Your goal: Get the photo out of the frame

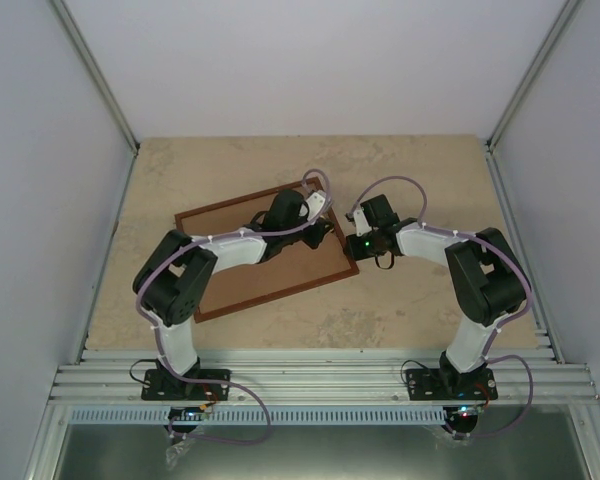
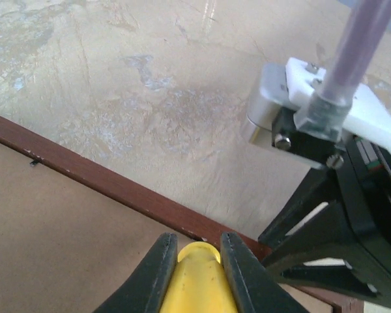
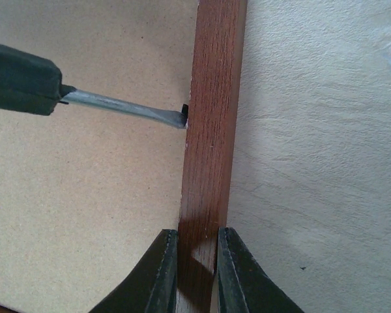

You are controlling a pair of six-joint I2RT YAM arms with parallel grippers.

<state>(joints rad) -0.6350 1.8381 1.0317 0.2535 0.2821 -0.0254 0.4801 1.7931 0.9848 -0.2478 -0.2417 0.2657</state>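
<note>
Beige table carries the frame face-down near its middle, photo hidden inside; likely stiff, best held by its rail, which the right hand pinches while the left hand clamps a screwdriver.

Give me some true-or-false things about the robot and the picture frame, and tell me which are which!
1. The frame lies with its brown back facing up. True.
2. The photo is already out and lying on the table. False: only the frame's brown back shows, still inside its wooden edge.
3. A screwdriver has its metal tip at a small black clip beside the wooden edge. True.
4. The right hand is far from the frame. False: its fingers pinch the wooden edge from both sides.
5. The left hand is empty. False: it grips a yellow thing.
</note>
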